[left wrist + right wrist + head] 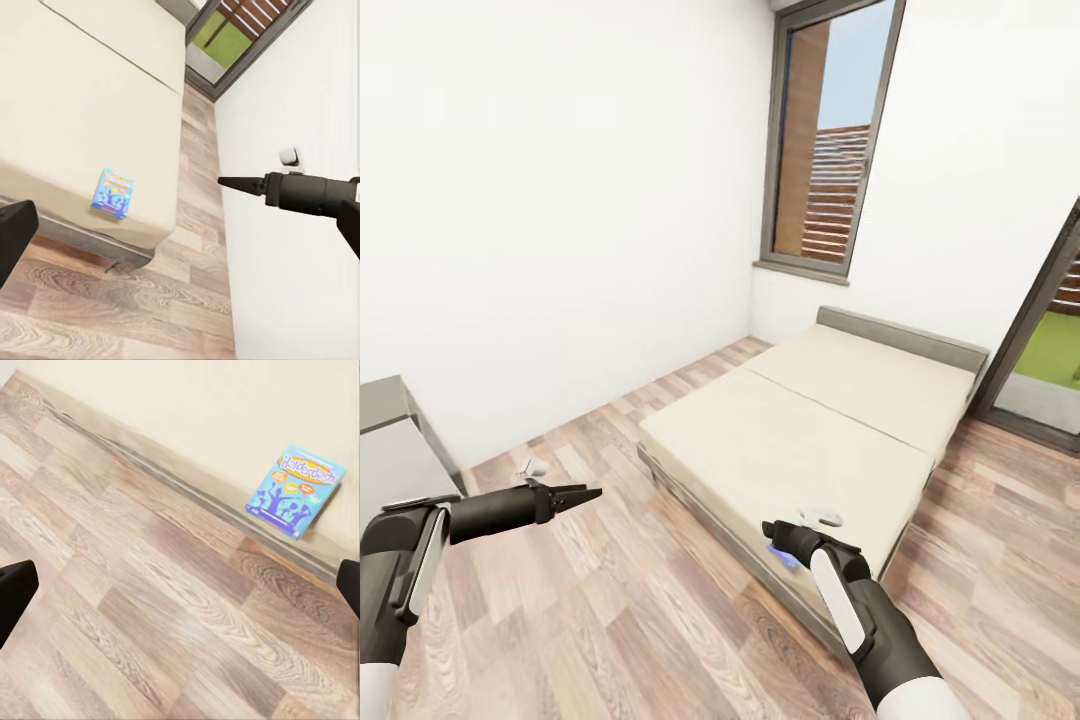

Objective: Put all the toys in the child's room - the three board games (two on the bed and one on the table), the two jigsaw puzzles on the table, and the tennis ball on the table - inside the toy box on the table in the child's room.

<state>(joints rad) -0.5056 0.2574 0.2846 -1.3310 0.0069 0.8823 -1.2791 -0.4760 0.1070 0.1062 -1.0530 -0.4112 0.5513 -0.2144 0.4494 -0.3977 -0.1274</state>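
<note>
Head view: the bed looks bare; the left hand is spread wide. Both wrist views show the blue board game at the mattress edge, lettered "Balderdash". The right hand is spread wide

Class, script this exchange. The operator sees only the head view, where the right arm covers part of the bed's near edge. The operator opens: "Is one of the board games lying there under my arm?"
Observer: Yes. The right wrist view shows a small blue board game lying on the mattress, right at its edge.
Operator: Any lettering on it?
Observer: Its cover reads Balderdash.
Operator: Is my right hand ready to take it?
Observer: The right hand holds nothing. Its fingers stand wide apart, and the box lies beyond them, untouched.
</note>
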